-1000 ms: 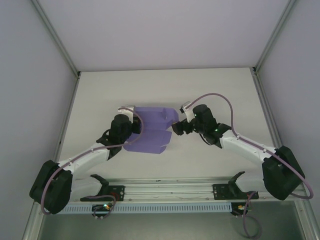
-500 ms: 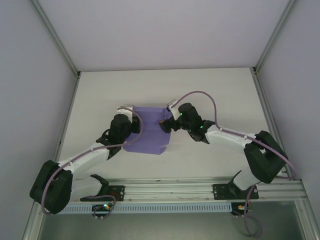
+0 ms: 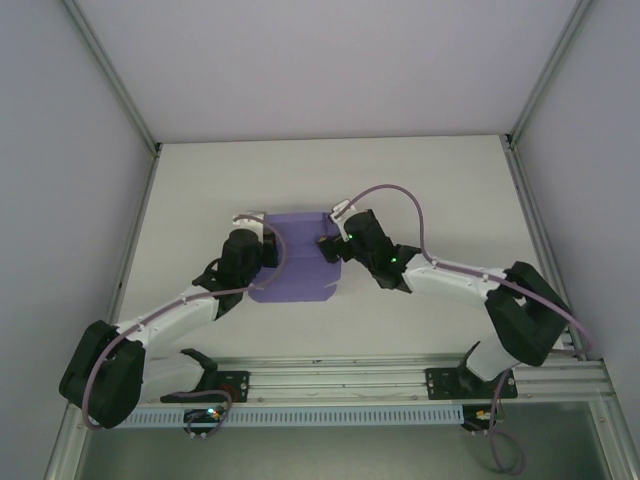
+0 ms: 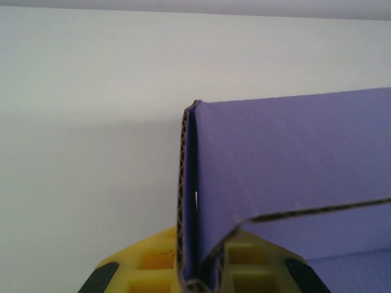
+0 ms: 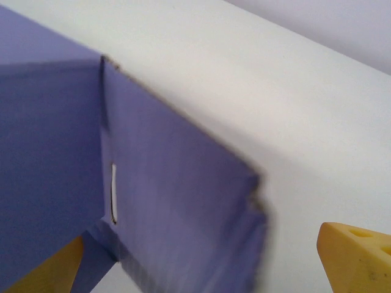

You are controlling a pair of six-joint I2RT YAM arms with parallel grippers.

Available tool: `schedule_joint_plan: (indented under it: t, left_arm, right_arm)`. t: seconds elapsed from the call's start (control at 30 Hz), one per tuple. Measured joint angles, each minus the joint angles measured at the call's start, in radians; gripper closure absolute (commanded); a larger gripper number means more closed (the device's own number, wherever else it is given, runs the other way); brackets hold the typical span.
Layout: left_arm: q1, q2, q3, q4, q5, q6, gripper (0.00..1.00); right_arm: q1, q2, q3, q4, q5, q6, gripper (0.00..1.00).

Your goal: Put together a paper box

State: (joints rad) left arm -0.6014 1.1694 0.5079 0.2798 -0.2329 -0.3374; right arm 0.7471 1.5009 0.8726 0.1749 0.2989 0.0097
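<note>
The paper box (image 3: 297, 262) lies on the desk (image 3: 420, 180), its left wall pinched in the narrowly closed left end effector (image 3: 264, 258), while the right end effector (image 3: 328, 248), spread wide, straddles the upright right wall directly ahead of it, so it looks the nearer one for folding that side.

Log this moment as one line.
left end effector: shut on paper box wall | right end effector: open, astride right flap | box: partly folded, on table
</note>
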Motion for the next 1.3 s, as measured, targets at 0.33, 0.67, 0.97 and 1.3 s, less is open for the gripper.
schedule_joint_plan:
  t: [0.33,0.67,0.97,1.3]
  left_arm:
    - [0.003,-0.047,-0.026,0.009,0.013,-0.002,1.0]
    - [0.014,-0.066,-0.037,0.02,0.051,0.002,1.0]
    - [0.014,-0.064,-0.037,0.026,0.057,0.001,1.0]
    - [0.02,-0.041,-0.037,0.047,0.05,-0.007,1.0]
  right_arm:
    - [-0.039,-0.432,-0.131,-0.128,-0.189,-0.001,0.0]
    - [-0.36,-0.348,-0.074,-0.241,-0.479,0.097,0.22]
    - [-0.266,-0.038,0.156,-0.341,-0.68,0.04,0.28]
    - [-0.201,0.053,0.224,-0.336,-0.732,0.062,0.32]
